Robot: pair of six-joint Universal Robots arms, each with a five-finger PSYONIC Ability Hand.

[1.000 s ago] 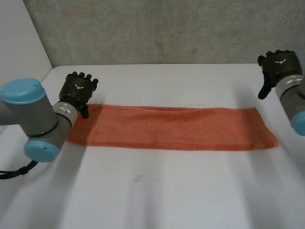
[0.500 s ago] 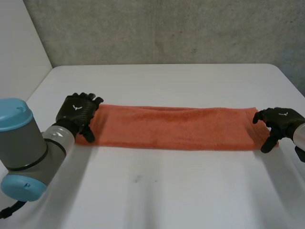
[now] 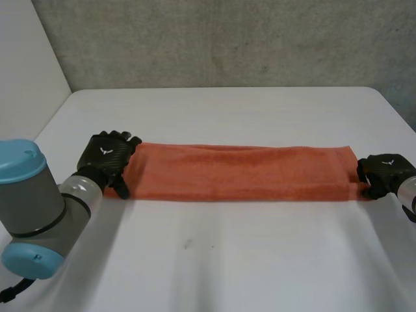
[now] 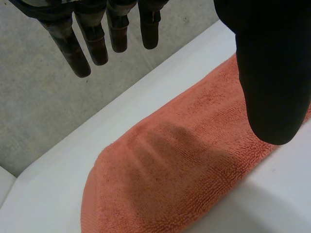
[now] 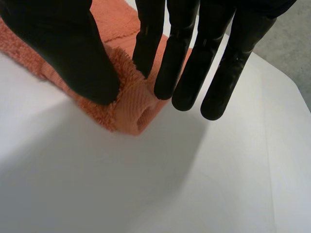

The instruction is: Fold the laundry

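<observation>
Towel [image 3: 240, 172] lies as a long orange strip across the table [image 3: 227, 260]. The left robot hand [image 3: 107, 155] is open over its left end, holding nothing; the right robot hand [image 3: 383, 172] pinches its right end.

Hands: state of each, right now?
Left hand: open, fingers straight, at one end of the towel.
Right hand: shut on the towel, pinching its other end.

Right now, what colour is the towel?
The towel is plain orange, clearest in the left wrist view.
</observation>
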